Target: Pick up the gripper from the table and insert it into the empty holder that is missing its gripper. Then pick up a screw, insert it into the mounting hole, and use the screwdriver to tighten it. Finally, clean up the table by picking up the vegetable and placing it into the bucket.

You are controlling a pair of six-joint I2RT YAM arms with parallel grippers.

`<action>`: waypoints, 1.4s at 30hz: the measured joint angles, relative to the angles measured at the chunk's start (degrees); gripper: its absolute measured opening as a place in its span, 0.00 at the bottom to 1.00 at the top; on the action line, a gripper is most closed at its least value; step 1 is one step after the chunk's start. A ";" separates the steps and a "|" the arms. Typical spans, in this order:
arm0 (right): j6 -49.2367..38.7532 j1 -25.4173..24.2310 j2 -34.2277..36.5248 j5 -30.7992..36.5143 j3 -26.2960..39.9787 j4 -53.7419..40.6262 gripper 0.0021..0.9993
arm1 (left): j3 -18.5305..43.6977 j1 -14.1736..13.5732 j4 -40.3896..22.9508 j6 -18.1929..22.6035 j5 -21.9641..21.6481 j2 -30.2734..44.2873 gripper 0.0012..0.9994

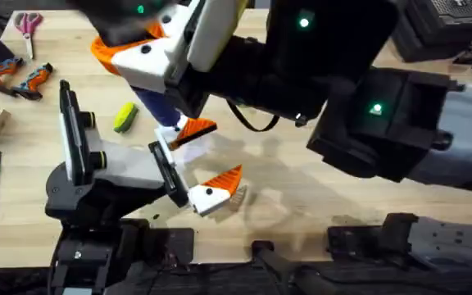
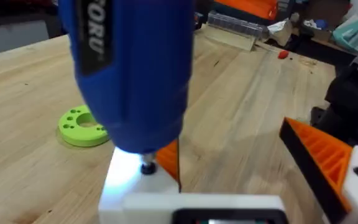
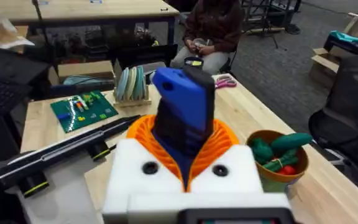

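Observation:
My right gripper is shut on the blue screwdriver, holding it upright. In the left wrist view the screwdriver has its dark tip pressed on a screw. The screw sits in the white holder, and the orange gripper sits on that block. My left gripper is open, lying low on the table under the right arm. Its other orange-tipped finger stands apart. The yellow-green vegetable lies on the table left of the screwdriver. The bucket holds toy items.
A green ring disc lies beside the holder. Orange-and-black hand tools and scissors are at the far left. A green board and a rack of discs stand beyond the left arm.

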 joint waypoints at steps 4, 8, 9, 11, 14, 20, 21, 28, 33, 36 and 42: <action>0.01 -0.04 0.00 0.02 -0.02 -0.04 0.02 | 0.00 0.01 0.01 -0.01 -0.03 0.00 0.99; 0.00 -0.02 0.00 0.00 -0.03 0.34 0.02 | 0.00 -0.01 0.01 0.00 0.02 0.00 0.99; -0.01 -0.02 0.00 0.00 -0.17 1.23 0.02 | 0.00 -0.01 0.01 0.00 0.02 0.00 0.99; 0.00 -0.02 0.01 0.01 -0.39 4.20 0.02 | 0.00 -0.01 0.00 0.00 0.02 0.00 0.99; -0.42 -0.07 0.03 0.02 -0.23 9.04 0.02 | 0.00 -0.01 0.01 0.01 0.02 0.00 0.99; -4.41 -0.75 0.04 0.04 3.67 4.98 0.02 | 0.00 -0.01 0.01 0.02 0.02 0.00 0.99; -5.47 -1.06 0.04 0.07 4.82 2.99 0.02 | 0.00 -0.01 0.01 0.01 0.02 0.00 0.99; -25.39 -6.75 0.02 0.22 19.07 -28.04 0.02 | 0.00 -0.01 0.01 0.02 0.04 0.00 0.99; -34.88 -14.05 -0.03 2.71 20.48 -35.90 0.02 | 0.00 -0.01 0.00 0.01 0.04 0.00 0.99; -39.03 -19.37 0.00 4.08 20.48 -40.81 0.02 | 0.00 -0.01 0.00 0.01 0.04 0.00 0.99; -50.85 -26.78 1.10 5.01 20.48 -44.72 0.02 | 0.00 -0.01 0.00 0.00 0.03 0.00 0.99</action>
